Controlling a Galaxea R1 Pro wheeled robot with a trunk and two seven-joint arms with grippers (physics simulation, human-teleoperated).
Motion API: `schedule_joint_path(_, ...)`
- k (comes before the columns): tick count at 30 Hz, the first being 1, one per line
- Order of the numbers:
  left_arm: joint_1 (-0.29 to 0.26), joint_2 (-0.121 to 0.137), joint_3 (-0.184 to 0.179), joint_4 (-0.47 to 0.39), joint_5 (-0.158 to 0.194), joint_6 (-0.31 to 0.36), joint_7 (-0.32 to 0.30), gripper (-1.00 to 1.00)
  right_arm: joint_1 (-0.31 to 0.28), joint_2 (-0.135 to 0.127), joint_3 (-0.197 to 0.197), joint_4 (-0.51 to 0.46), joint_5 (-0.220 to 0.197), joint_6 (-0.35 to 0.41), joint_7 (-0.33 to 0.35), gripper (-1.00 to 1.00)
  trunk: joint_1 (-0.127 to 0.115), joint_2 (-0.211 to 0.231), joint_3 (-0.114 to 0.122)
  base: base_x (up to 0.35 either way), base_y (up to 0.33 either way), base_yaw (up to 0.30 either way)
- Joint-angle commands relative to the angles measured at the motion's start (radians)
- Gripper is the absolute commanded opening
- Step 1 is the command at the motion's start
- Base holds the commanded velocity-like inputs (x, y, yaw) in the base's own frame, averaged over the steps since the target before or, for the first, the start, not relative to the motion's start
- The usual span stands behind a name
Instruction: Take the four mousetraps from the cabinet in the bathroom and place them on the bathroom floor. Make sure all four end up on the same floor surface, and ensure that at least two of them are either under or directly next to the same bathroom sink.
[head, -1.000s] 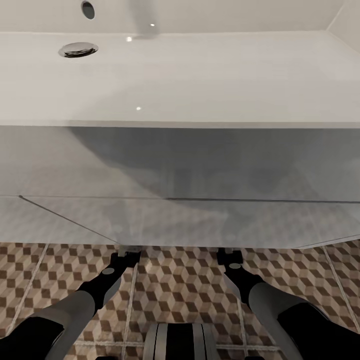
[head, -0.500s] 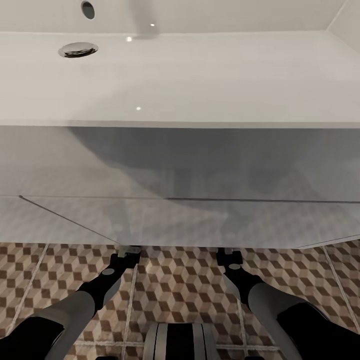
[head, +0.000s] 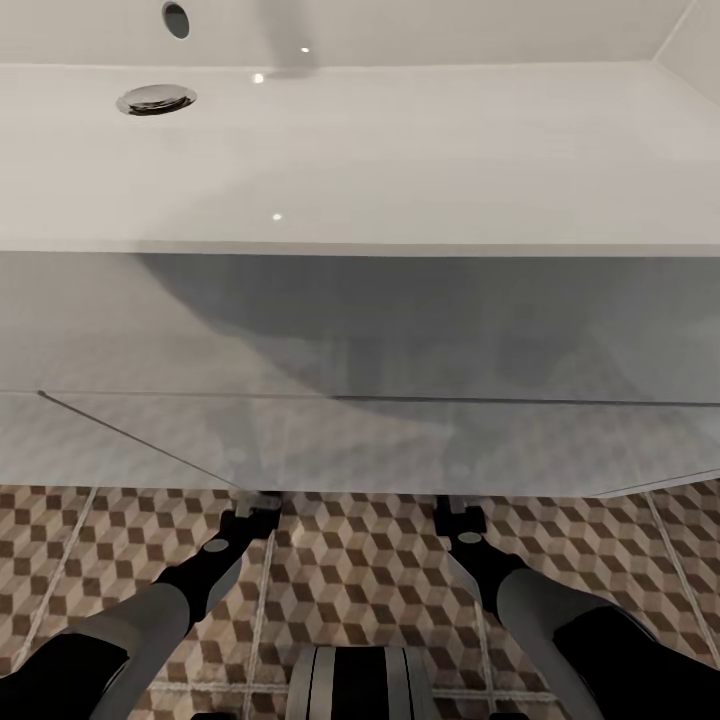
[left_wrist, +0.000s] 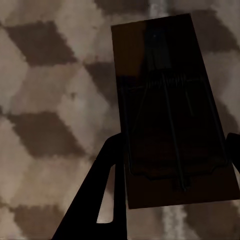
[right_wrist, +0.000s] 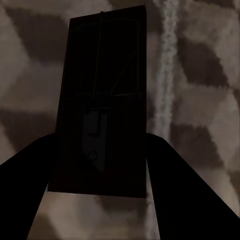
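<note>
Seen from the head: white sink (head: 360, 150) across the upper half, chrome drain (head: 156, 98) at 11 o'clock, white vanity front (head: 360, 400) just beneath. Below that, the cube-patterned bathroom floor (head: 360, 570). Both arms reaching forward and down toward the vanity's lower edge, left claw (head: 252, 510) at 7 o'clock of centre, right claw (head: 458, 512) at 5 o'clock, tips hidden under the vanity edge.

From the left wrist: a mousetrap (left_wrist: 170, 110) in shadow, flat board with dark spring wires, lying between the left claw's fingers (left_wrist: 97, 195), tiles behind it. Fingers spread to either side of the board; whether gripping or merely flanking, cannot tell.

From the right wrist: a second mousetrap (right_wrist: 102, 100), very dark, set between the right claw's fingers (right_wrist: 180, 190), pale grout line (right_wrist: 167, 75) just beside it. Contact with the board likewise unclear.
</note>
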Motion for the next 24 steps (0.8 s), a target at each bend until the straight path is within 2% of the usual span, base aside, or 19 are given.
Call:
schedule_joint_path(1,0.000,0.000,-0.009,0.002,0.008,-0.003,0.006,-1.00,0.000,0.000,0.009,0.002,-0.010,-0.004,-0.003,-1.00,0.000,0.000,-0.001,0.000,0.000,0.000)
schedule_joint_path(24,-0.001,-0.008,-0.011,0.052,0.004,0.001,0.003,-1.00,0.010,-0.002,0.009,0.030,-0.010,-0.013,0.000,-1.00,0.000,0.000,-0.001,0.000,0.000,0.000)
